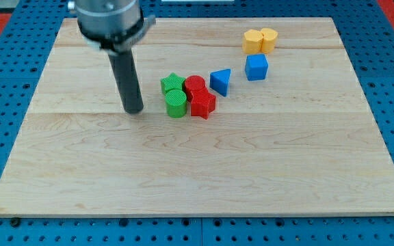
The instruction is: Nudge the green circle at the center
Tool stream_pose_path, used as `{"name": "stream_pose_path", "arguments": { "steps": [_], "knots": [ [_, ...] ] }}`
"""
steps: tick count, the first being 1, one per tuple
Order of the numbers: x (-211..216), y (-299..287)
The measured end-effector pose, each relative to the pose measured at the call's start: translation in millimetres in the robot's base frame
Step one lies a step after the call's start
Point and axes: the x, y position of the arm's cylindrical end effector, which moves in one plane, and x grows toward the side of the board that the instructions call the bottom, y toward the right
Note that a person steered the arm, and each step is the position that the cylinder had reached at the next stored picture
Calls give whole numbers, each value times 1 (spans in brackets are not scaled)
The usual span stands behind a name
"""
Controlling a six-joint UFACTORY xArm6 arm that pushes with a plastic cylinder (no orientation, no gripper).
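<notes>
The green circle (176,103) stands near the board's middle, in a tight cluster. A green star (172,84) sits just above it. A red circle (195,85) and a red star (202,104) sit to its right and touch it. My tip (134,109) rests on the board to the left of the green circle, apart from it by about one block's width. The dark rod rises from the tip toward the view's top.
A blue triangle (220,80) lies right of the red blocks and a blue cube (256,67) further right. Two yellow blocks (260,41) sit at the view's top right. The wooden board (197,171) lies on a blue pegboard.
</notes>
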Motion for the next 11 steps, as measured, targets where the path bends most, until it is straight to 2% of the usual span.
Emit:
{"name": "stream_pose_path", "arguments": {
  "steps": [1,2,4,5,6,7,8,11],
  "knots": [
    [5,72],
    [-3,113],
    [4,79],
    [-13,52],
    [-14,52],
    [5,34],
    [1,-7],
    [-48,-10]
  ]
}}
